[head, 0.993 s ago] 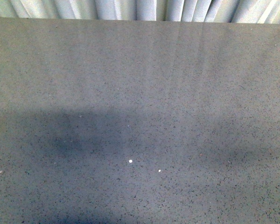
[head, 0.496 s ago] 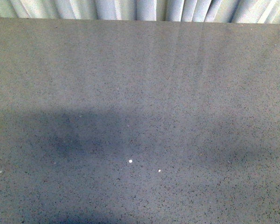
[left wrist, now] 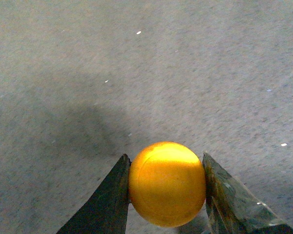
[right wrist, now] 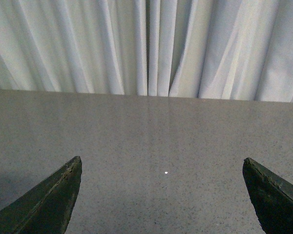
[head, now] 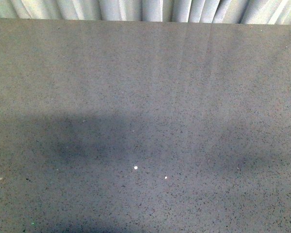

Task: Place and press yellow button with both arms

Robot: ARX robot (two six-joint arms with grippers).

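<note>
We see left claw (left wrist: 165, 157) clenched on yellow button (left wrist: 167, 184), fingers (left wrist: 107, 204) pinching cap sides; button seems clear of table (left wrist: 136, 73), not yet set down. We see right claw (right wrist: 162, 160) released, spread wide, empty. Risks, our judgement: smooth round cap may slip or swivel in pinch; base hidden, so may land tilted, topple; off-centre press could shove button sideways. Table grey, speckled, 2 white specks (head: 136, 167), soft shadows. Pale pleated curtain (right wrist: 146, 44) behind far edge.

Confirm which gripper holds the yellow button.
The left gripper: its jaws are shut on the yellow button; the right gripper is open and empty.
</note>
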